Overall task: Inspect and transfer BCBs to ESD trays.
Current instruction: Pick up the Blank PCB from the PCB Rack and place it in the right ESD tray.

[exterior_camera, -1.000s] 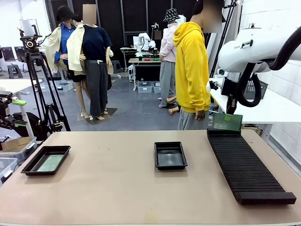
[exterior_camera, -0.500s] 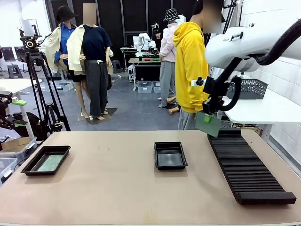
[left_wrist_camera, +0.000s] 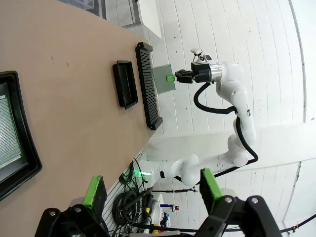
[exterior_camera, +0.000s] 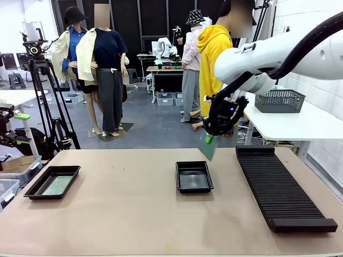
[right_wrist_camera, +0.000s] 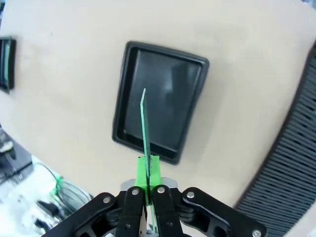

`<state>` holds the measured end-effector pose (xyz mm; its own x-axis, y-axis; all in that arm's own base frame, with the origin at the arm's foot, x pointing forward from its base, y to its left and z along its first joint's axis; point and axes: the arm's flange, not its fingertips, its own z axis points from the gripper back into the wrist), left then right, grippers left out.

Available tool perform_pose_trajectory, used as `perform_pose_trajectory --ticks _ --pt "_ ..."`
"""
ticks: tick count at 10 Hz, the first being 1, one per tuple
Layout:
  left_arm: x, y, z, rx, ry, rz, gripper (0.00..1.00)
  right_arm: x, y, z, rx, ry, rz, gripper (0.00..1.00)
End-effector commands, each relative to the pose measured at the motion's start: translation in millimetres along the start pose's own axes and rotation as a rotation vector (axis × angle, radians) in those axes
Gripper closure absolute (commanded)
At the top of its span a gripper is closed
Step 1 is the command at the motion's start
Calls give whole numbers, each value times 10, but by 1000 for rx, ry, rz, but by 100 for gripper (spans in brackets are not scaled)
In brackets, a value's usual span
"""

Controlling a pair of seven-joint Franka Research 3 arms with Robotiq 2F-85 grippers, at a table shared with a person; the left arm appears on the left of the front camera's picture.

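Right arm: reaches in from the right side across the far part of the table (exterior_camera: 134,214). The right gripper (exterior_camera: 210,140) has its fingers pressed together on the top edge of the held board (exterior_camera: 206,150), a thin green circuit board. The board hangs down from the pads, tilted, clear of the table.

Position of held board: in the front view it sits in the air just past the far right corner of the middle tray (exterior_camera: 194,163) and to the left of the rack (exterior_camera: 278,187). In the right wrist view the right gripper (right_wrist_camera: 148,170) looks straight down the held board (right_wrist_camera: 144,123), seen edge-on as a thin green line lying over the floor of the middle tray (right_wrist_camera: 168,52). The board touches neither tray nor rack; its height above the tray cannot be judged reliably from these angles.

Middle tray: black, shallow, flat on the table, well apart from the rack (right_wrist_camera: 291,163).

Left tray (exterior_camera: 37,190): at the table's left edge, flat, with a second board (exterior_camera: 57,185) lying flat on its floor.

Left arm: in the left wrist view the left gripper (left_wrist_camera: 152,190) has its green-padded fingers (left_wrist_camera: 94,190) spread wide with nothing between them, off the table's left edge and pointing nearly level.

Surroundings: a person (exterior_camera: 217,69) in a yellow hooded top stands beyond the far edge. A wire basket (exterior_camera: 280,100) rests on a side table to the right.
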<state>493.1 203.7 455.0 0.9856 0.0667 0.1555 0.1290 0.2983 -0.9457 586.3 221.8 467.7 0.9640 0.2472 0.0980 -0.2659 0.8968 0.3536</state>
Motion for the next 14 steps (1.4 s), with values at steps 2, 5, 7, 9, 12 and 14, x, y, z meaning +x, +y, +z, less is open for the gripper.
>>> perform_pose_trajectory --ticks 2,5,7,9,12,14 --pt "0 -9 13 4 -8 -1 0 107 231 -316 24 -138 -134 100" --pt "0 -9 13 4 -8 -1 0 225 320 -621 34 -106 -235 100" --pt "0 -9 13 4 -8 -1 0 200 390 -728 25 -78 -257 100" --pt "0 -9 13 4 -8 -1 0 111 425 -837 27 -94 -257 100" --pt "0 -9 13 4 -8 -1 0 9 402 -964 35 -102 -251 100" --pt "0 -9 13 4 -8 -1 0 -119 339 -1068 29 -103 -259 100"
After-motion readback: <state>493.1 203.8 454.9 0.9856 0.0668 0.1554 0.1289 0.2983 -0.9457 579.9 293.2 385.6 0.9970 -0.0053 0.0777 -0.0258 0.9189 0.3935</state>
